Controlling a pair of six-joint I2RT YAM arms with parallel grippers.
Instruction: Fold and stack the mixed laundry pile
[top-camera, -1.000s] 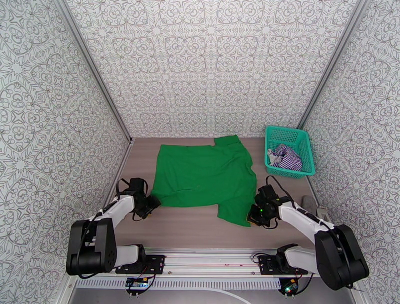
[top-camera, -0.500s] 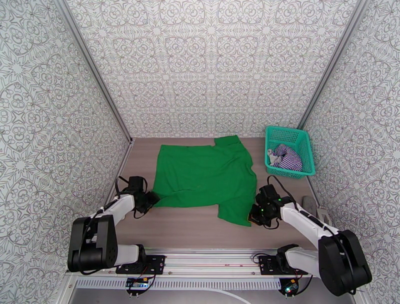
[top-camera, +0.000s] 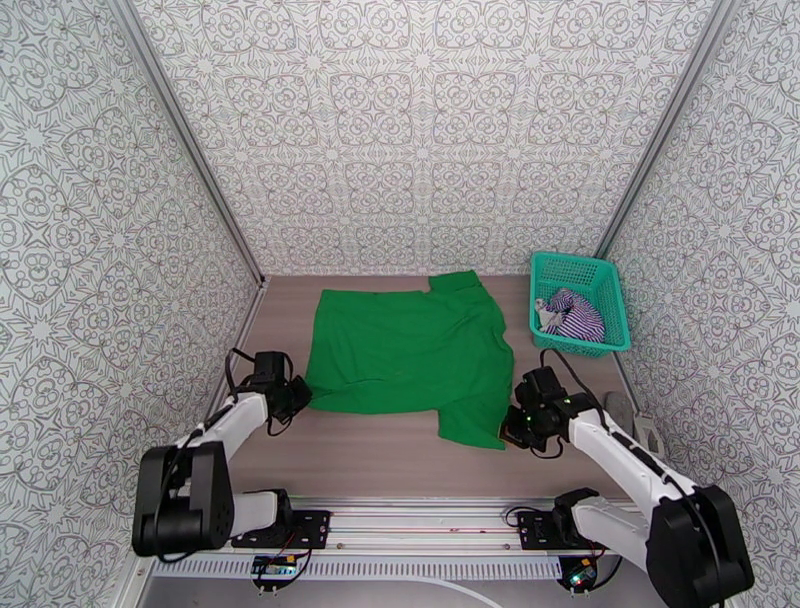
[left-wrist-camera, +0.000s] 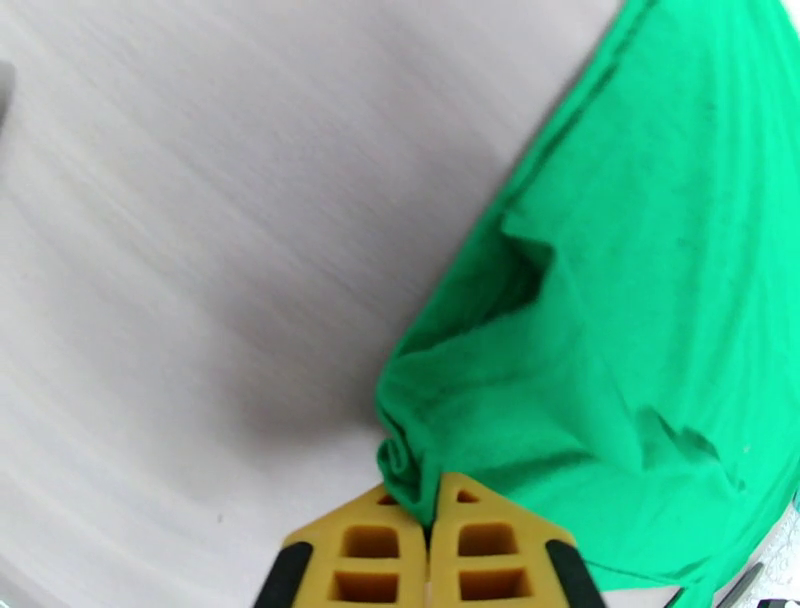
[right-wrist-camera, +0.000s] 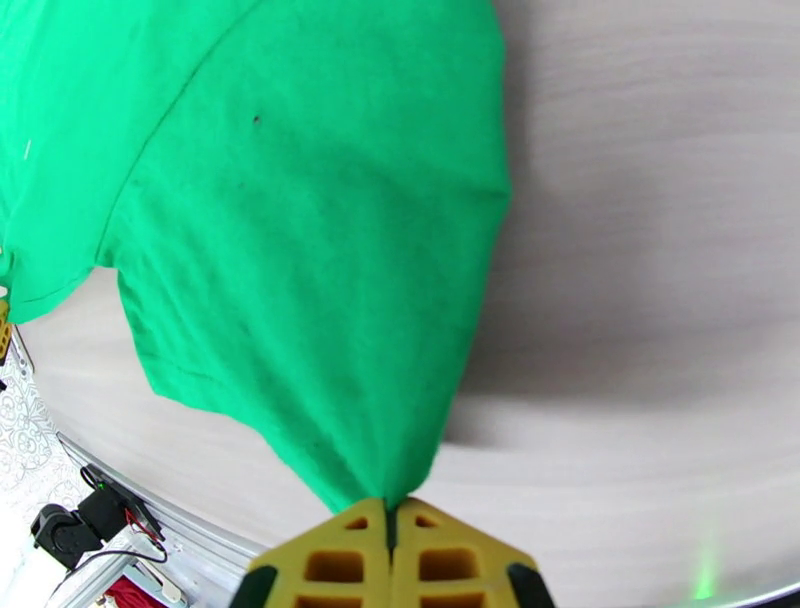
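Note:
The green T-shirt (top-camera: 410, 350) lies spread on the table's middle. My left gripper (top-camera: 300, 393) is shut on its near left corner; in the left wrist view the yellow fingers (left-wrist-camera: 375, 545) pinch bunched green T-shirt cloth (left-wrist-camera: 620, 330). My right gripper (top-camera: 510, 428) is shut on the near right sleeve; in the right wrist view the green T-shirt (right-wrist-camera: 300, 240) rises taut from the closed fingertips (right-wrist-camera: 340, 560). The purple-and-white striped top (top-camera: 574, 316) lies crumpled inside the teal basket (top-camera: 611, 305).
The teal mesh basket stands at the right wall, just beyond my right arm. Patterned walls close in the table on three sides. Bare wood table (top-camera: 370, 455) runs between the shirt's near hem and the arm bases' rail (top-camera: 420, 520).
My left gripper stayed at the shirt's near left corner, holding it. My right gripper, holding the sleeve, shifted slightly right and away, pulling the cloth with it.

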